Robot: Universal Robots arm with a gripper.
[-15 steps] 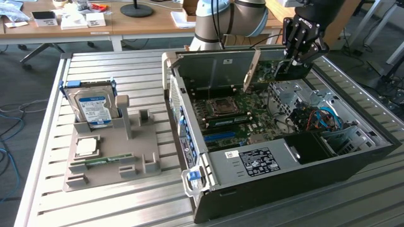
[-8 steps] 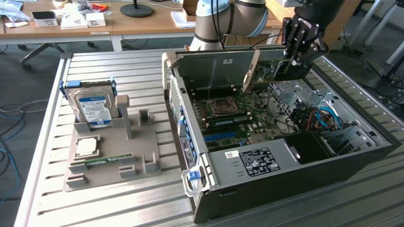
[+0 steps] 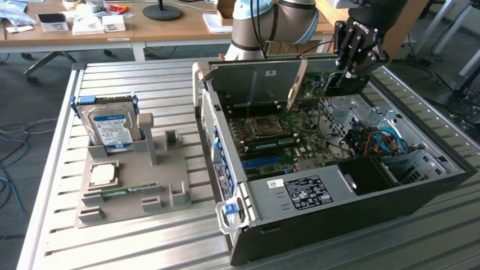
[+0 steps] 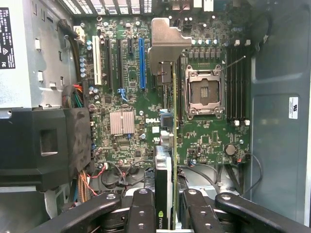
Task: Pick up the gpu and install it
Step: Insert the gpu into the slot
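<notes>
In the exterior view my gripper point(image 3: 347, 75) is shut on the gpu point(image 3: 318, 87). The green card hangs on edge over the far part of the open computer case point(image 3: 338, 225), its pale metal bracket toward the exterior view's left. In the wrist view the gpu point(image 4: 164, 179) shows edge-on between my fingers point(image 4: 141, 213), black cooler on one face and grey bracket at the far end. It hangs above the motherboard point(image 4: 204, 138), between the blue slot point(image 4: 142, 63) and the CPU socket point(image 4: 204, 92), touching neither.
A grey parts holder point(image 3: 168, 185) on the slatted table carries a hard drive point(image 3: 112, 126), a CPU point(image 3: 103, 173) and a memory stick point(image 3: 127, 190). Inside the case are the power supply point(image 3: 307, 194), cables point(image 3: 383, 140) and a black drive cage point(image 4: 43, 145).
</notes>
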